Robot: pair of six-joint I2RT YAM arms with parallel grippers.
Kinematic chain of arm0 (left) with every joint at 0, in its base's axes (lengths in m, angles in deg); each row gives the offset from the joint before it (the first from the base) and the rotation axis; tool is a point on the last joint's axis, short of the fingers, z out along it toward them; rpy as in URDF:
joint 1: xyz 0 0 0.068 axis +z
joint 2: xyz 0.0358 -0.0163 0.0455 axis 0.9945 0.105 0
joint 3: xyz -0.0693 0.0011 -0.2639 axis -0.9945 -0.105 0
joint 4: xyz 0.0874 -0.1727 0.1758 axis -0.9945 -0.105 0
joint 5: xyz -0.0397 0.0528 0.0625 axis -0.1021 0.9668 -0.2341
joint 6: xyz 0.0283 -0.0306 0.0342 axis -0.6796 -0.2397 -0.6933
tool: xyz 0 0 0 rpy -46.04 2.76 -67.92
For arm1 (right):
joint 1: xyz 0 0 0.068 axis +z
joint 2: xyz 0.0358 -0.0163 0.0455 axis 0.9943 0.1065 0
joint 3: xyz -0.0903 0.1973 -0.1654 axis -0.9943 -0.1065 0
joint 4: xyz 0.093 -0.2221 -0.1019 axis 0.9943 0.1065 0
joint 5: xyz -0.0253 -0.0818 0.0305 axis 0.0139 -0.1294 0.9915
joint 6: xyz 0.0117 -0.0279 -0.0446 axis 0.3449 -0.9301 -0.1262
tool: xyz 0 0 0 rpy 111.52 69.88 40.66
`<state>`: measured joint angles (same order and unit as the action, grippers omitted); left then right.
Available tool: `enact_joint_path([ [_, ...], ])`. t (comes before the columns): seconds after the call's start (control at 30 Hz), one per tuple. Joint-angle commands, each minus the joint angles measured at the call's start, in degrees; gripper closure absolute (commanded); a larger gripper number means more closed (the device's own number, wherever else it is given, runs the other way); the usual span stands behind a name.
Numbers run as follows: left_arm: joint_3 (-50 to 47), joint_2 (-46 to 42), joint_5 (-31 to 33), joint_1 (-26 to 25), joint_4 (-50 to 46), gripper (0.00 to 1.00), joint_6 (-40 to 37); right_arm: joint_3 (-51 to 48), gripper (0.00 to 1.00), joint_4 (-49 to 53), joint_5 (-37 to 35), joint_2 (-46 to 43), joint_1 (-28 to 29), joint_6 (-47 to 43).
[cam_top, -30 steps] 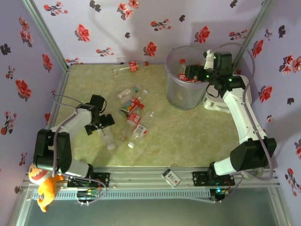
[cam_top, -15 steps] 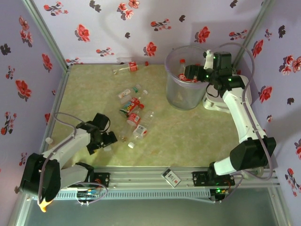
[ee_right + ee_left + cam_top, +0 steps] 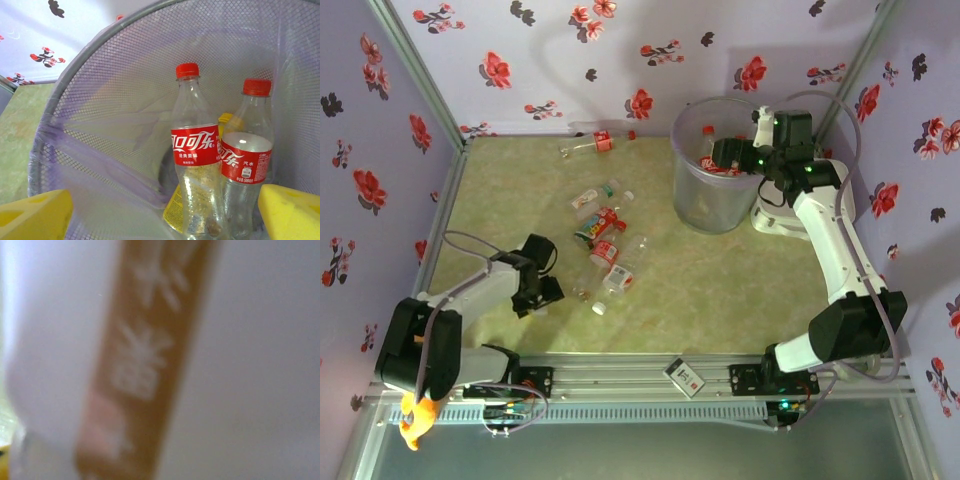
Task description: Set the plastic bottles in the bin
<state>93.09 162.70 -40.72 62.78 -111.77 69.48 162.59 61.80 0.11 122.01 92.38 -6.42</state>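
Several clear plastic bottles with red labels lie in a cluster mid-table, and one more bottle lies by the back wall. My left gripper is down at the cluster's near left. Its wrist view shows a blurred brown-red bottle label right against the lens, and its fingers are hidden. The bin stands at the back right. My right gripper hangs open over the bin, its yellow pads wide apart with nothing between them. Two red-capped bottles stand inside the bin.
A flat white rounded object lies right of the bin under the right arm. A white-capped bottle lies at the cluster's near end. A small card rests on the front rail. An orange toy hangs at the near left corner.
The left gripper dropped from beside the cluster down toward the near bottle, which its body now covers. The right arm has held still over the bin.
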Motion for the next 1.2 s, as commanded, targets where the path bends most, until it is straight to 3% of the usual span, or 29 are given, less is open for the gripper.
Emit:
enact_joint_path([
  [0.0, 1.6, 1.1, 1.4, 0.3, 1.1, 0.42, -2.4, 0.3, 0.04, 2.3, -0.5, -2.1, 0.1, 1.1],
  [0.43, 5.7, -4.7, 1.3, 0.8, 3.2, 0.66, -9.6, 1.9, 0.04, 5.3, -5.7, -5.0, 8.8, 2.4],
  [0.67, 9.6, -12.8, -3.7, 0.5, 13.3, 1.00, -16.6, 1.9, 0.05, 2.2, -4.2, -7.9, 15.2, 6.6],
  [0.9, 8.6, -13.3, -16.5, -3.4, 35.1, 1.00, -19.1, 1.4, 0.06, -6.1, 2.6, -4.3, 23.3, 13.0],
  [1.17, 9.4, -6.5, -21.2, -10.6, 44.7, 1.00, -22.4, 1.1, 0.06, -16.6, 7.6, 4.3, 28.4, 21.4],
])
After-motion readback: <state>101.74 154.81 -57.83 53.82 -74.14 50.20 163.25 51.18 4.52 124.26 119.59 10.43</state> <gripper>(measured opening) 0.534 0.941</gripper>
